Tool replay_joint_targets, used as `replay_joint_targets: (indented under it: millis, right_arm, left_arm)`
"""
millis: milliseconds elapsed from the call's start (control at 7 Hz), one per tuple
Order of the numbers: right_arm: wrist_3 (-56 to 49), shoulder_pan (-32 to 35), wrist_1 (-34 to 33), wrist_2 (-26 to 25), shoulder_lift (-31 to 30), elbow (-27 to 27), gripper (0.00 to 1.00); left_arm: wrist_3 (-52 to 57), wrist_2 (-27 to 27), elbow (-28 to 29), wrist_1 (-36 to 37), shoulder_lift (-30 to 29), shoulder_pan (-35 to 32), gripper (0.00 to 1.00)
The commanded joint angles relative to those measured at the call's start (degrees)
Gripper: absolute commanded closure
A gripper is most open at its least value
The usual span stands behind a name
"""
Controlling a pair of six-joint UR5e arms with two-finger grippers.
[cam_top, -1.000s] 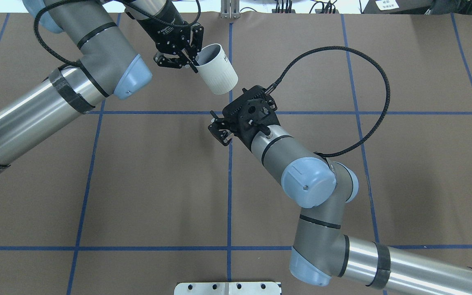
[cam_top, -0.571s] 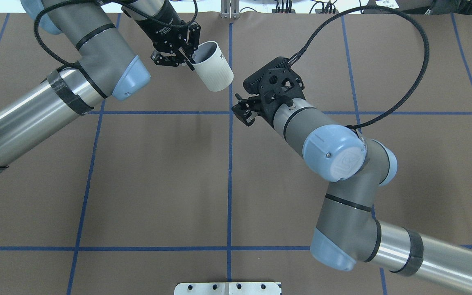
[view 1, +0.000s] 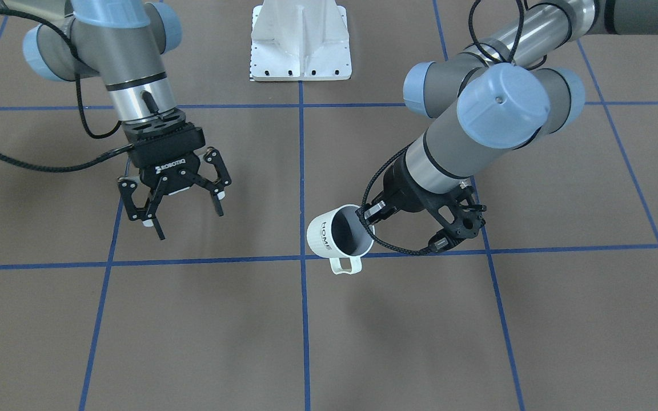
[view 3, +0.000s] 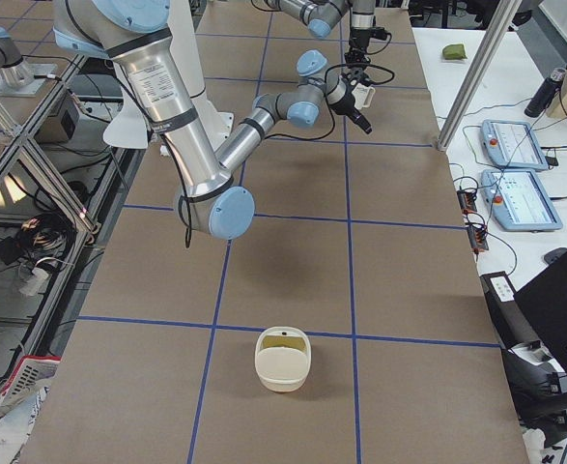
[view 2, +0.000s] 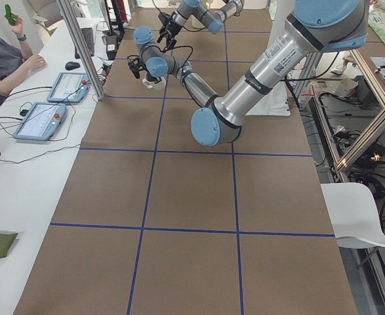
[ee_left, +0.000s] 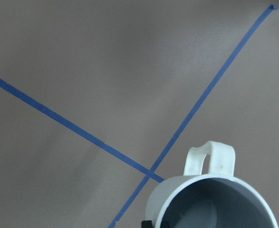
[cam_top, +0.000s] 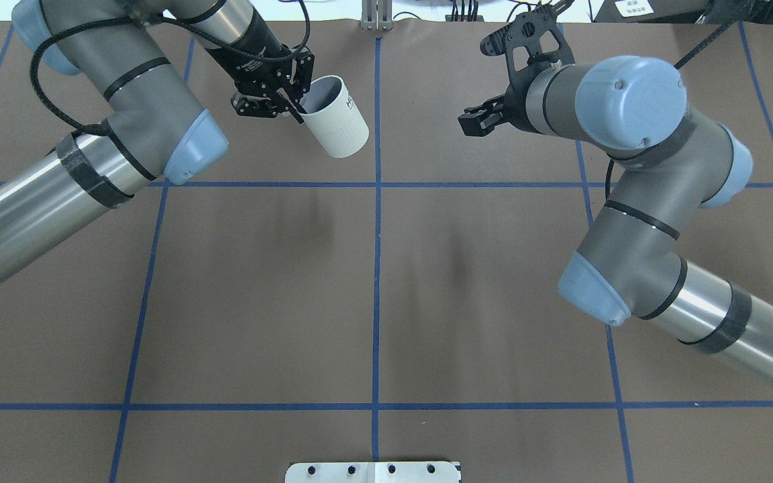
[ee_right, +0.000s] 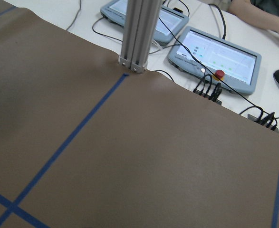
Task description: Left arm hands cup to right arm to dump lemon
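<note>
My left gripper (cam_top: 291, 106) is shut on the rim of the white cup (cam_top: 337, 126), one finger inside and one outside, and holds it tilted above the table at the far middle. In the front-facing view the cup (view 1: 329, 231) shows its "HOME" lettering, with the handle pointing down, and the left gripper (view 1: 367, 220) grips its rim. The left wrist view shows the cup's mouth (ee_left: 215, 202). The lemon is hidden; only grey interior shows. My right gripper (view 1: 183, 220) is open and empty, well apart from the cup, also in the overhead view (cam_top: 482, 119).
A white mounting plate (view 1: 300, 43) sits at the robot's base. A cream container (view 3: 283, 360) stands on the table at the right end. An aluminium post (ee_right: 138, 33) and tablets (ee_right: 214, 54) line the far edge.
My right arm has swung from the table's middle, near the cup, out to the far right. My left gripper with the cup has drifted slightly left.
</note>
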Motion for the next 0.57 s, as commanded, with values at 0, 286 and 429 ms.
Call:
replay_joint_targets:
  millis: [0, 286, 429]
  right_arm:
    - [-2.38, 8.83, -4.08, 10.74, -0.27, -2.19, 0.02]
    - [-5.30, 12.55, -6.54, 20.16, -0.98, -8.76, 0.00]
    - [-5.39, 14.31, -10.64, 22.19, -1.24, -9.58, 0.00]
  left_arm:
    - [6.10, 0.25, -3.88, 0.41, 4.49, -0.12, 1.00]
    - [13.29, 1.47, -6.95, 0.41, 9.14, -0.38, 1.00]
    - [16.81, 2.27, -8.36, 0.41, 11.51, -0.56, 1.00]
